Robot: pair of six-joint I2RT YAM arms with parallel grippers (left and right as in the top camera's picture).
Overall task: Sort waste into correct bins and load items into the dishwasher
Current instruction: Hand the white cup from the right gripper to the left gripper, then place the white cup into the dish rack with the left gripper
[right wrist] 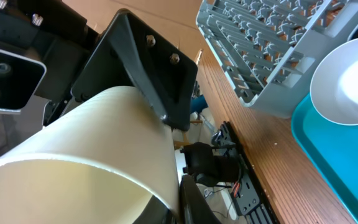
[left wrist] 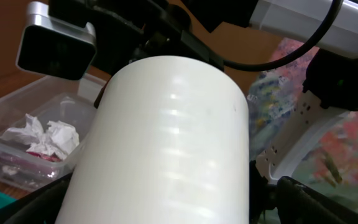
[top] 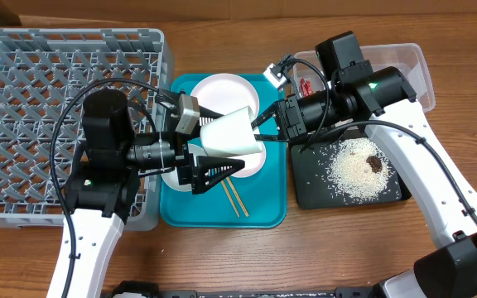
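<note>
With the right pincer (top: pixel 261 135) clenched on the white cup (top: pixel 232 132)'s rim, the left pincer (top: pixel 220 149), spread wide around its wall, should close squarely before any release.

Cup (top: pixel 230 132), left arm (top: pixel 110 136), right arm (top: pixel 338 99) crowd the tray (top: pixel 272 211) — rack (top: pixel 23 83) partly obstructed.

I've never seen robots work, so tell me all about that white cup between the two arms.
The white cup is plain, smooth and glossy, likely plastic or ceramic. It lies tipped on its side above the teal tray, mouth toward the right gripper, which pinches its rim. The open left gripper straddles its wall.
</note>
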